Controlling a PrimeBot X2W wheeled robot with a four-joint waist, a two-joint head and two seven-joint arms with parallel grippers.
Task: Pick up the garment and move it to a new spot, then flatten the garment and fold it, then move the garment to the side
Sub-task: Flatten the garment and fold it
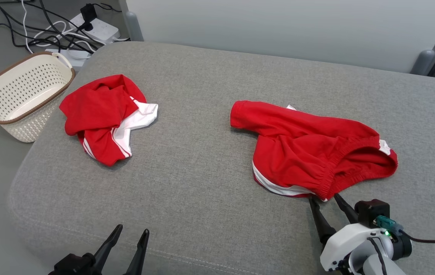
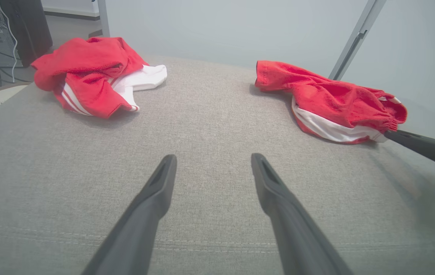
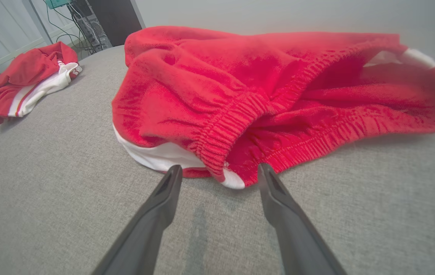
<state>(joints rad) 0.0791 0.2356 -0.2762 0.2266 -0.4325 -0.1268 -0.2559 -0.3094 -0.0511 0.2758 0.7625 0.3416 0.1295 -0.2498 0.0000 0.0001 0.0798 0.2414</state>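
1. One grey cushion (image 1: 202,164) carries both garments.
2. Two red-and-white garments: my shorts (image 1: 309,149) lie crumpled on its right half, elastic waistband (image 3: 236,126) gaping toward me, only one leg clear to me; a second bundle (image 1: 99,114) sits well left.
3. One basket (image 1: 30,128) stands beside the left corner.
4. Two grippers, both spread open and empty: right gripper (image 1: 323,197) at the waistband, left gripper (image 1: 133,228) near the front edge.

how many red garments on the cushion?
2. Left garment bunched near the basket; right garment at the right gripper's tips. None appears hidden.
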